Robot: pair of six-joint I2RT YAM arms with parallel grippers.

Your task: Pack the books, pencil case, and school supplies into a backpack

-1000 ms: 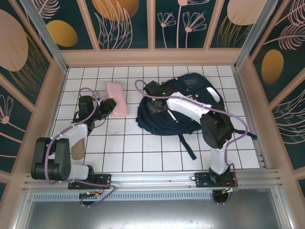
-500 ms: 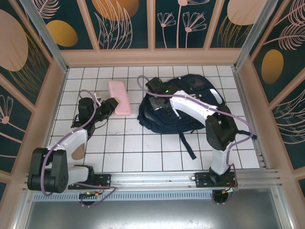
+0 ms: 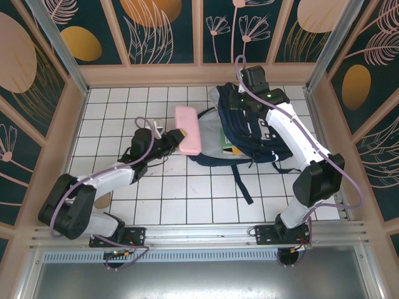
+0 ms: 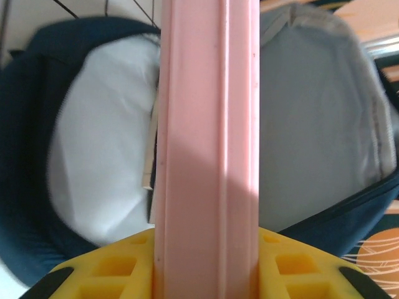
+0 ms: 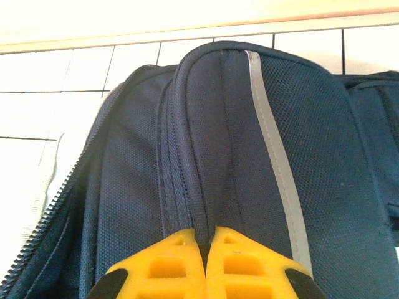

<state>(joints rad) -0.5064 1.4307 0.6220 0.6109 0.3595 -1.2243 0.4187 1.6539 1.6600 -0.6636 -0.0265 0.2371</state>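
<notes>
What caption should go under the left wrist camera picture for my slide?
Left gripper holds a hard pale-pink pencil case aimed at the open navy-blue fabric backpack.

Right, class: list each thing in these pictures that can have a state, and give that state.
backpack: unzipped, mouth open, grey lining showing.
pencil case: gripped, pointing into the open mouth.
left gripper: shut on the pencil case.
right gripper: shut on a fold of the backpack.

white links [image 3: 293, 134], black joints [image 3: 321, 180] and purple cables [image 3: 239, 65], with left pincer [image 4: 206, 265] and right pincer [image 5: 206, 252] moulded yellow.
</notes>
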